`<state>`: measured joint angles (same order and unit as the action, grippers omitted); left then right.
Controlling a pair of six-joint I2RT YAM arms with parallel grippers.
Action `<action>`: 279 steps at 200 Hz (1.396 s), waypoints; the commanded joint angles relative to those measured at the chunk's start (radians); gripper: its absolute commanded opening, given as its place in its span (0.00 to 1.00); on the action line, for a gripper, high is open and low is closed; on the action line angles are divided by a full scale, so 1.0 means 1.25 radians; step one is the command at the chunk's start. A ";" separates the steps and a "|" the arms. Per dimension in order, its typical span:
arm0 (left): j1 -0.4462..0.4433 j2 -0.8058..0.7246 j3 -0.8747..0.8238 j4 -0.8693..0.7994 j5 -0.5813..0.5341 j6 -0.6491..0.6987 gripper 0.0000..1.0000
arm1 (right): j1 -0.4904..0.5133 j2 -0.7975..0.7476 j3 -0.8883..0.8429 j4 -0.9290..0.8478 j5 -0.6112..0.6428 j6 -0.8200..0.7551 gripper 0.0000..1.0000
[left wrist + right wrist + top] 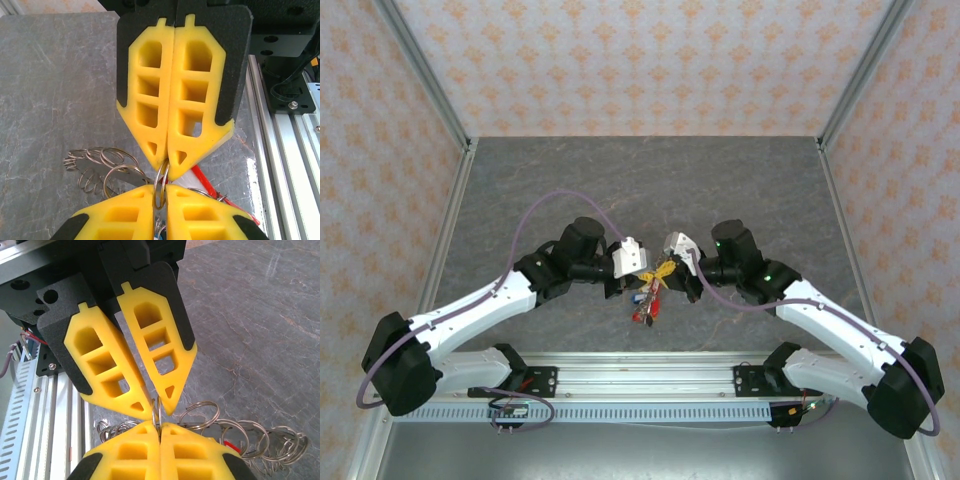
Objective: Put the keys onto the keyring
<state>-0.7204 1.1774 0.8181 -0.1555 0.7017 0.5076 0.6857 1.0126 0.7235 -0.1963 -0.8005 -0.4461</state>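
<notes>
Both my claws meet in the middle, above the grey stone-look table [620, 180]. My right claw [167, 170] is squeezed tight on the keyring [160, 185]. My left claw [156, 411] is just a crack apart w/ the same ring in the gap. The keys [646, 308] dangle under it, red tags mostly. I think the ring could slip, bc it's thin, hard, shiny wire & my fingers [147, 100] are smooth yellow plastic w/ pointy tips. Other wire rings [97, 165] hang tangled close by & could snag.
</notes>
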 commanded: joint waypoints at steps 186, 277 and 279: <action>0.000 -0.035 -0.077 0.255 0.080 -0.139 0.00 | -0.007 -0.047 -0.114 0.201 0.037 0.073 0.12; 0.000 -0.042 -0.068 0.200 0.066 -0.106 0.00 | -0.021 -0.044 -0.123 0.222 0.018 0.066 0.00; 0.000 -0.041 -0.066 0.190 0.065 -0.098 0.01 | -0.022 -0.044 -0.121 0.218 0.016 0.064 0.00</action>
<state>-0.7128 1.1687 0.6968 0.0692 0.7361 0.3340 0.6666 0.9634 0.5533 0.0689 -0.7788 -0.3511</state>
